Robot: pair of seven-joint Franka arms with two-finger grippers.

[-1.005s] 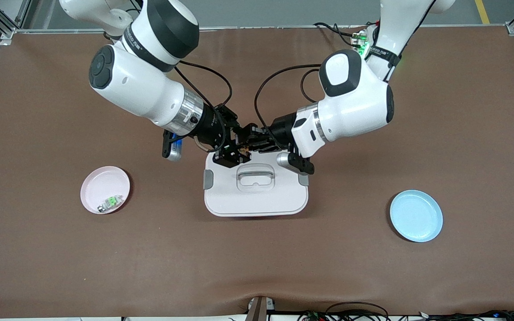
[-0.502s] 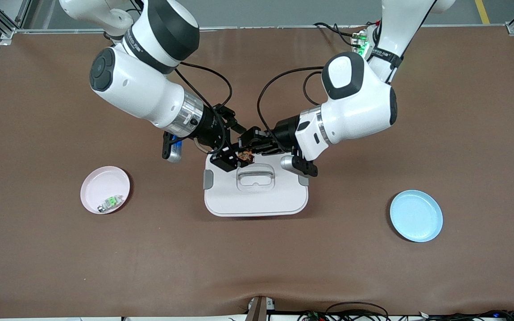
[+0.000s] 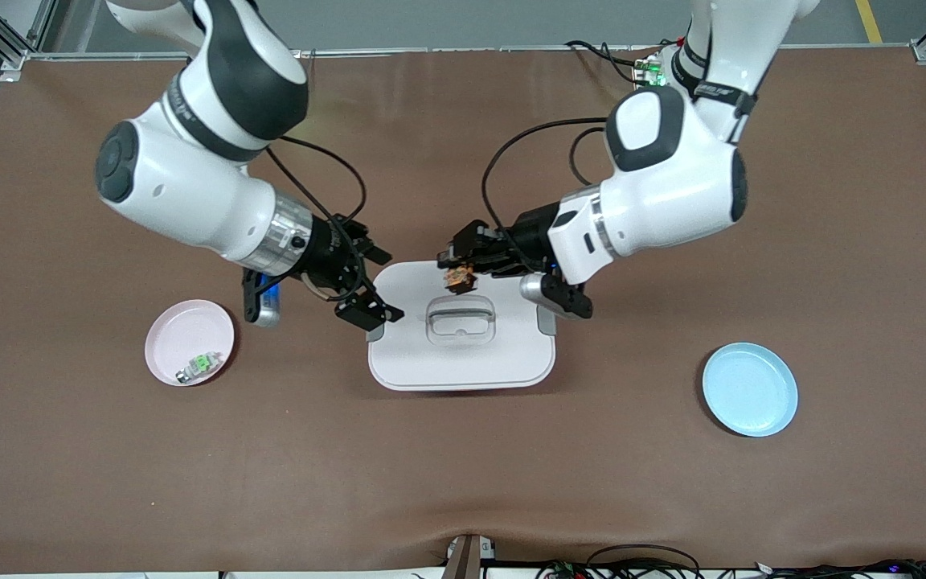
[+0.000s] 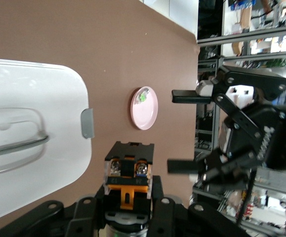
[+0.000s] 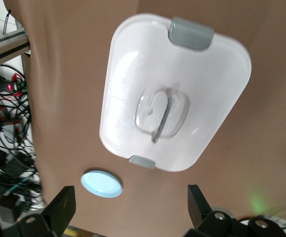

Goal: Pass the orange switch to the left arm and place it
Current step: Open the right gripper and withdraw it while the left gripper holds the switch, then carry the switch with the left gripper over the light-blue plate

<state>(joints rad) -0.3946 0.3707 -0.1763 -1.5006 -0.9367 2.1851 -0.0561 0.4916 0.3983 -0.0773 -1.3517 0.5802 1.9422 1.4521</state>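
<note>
Now the right gripper, left of frame centre, has let go and drawn back, jaws wide and empty, over the box edge. At centre, the left gripper stays clamped on the orange switch above the box.

orange switch above white box

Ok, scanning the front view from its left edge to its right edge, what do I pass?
Pink plate with the small green part → right gripper, open → orange switch, held over the box in the left gripper → blue plate.
</note>
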